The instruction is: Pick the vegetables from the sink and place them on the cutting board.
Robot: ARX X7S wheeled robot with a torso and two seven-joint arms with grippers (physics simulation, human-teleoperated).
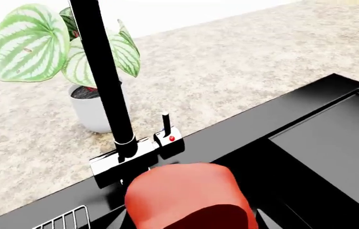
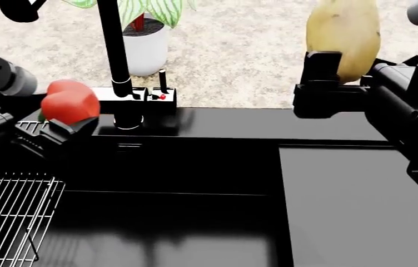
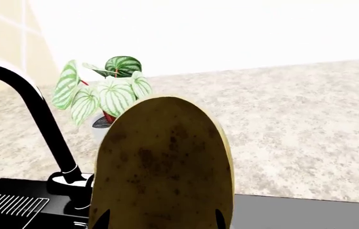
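My left gripper [image 2: 64, 119] is shut on the red bell pepper [image 2: 69, 102], held above the left end of the black sink [image 2: 194, 167], beside the faucet. The pepper [image 1: 186, 195] fills the near part of the left wrist view between the dark fingers. Over the sink's back right edge my right gripper [image 2: 339, 67] is shut on the yellowish-tan potato [image 2: 342, 33], standing on end. In the right wrist view the potato [image 3: 163, 167] hides most of the jaws. The grey drainboard panel [image 2: 350, 206] lies below the right arm. The cutting board is out of view.
A tall black faucet [image 2: 114, 55] with a small lever [image 2: 163, 83] rises at the sink's back. A potted plant [image 2: 146, 44] with striped leaves stands behind it on the speckled counter [image 2: 246, 67]. A wire rack [image 2: 9, 217] lies at the front left.
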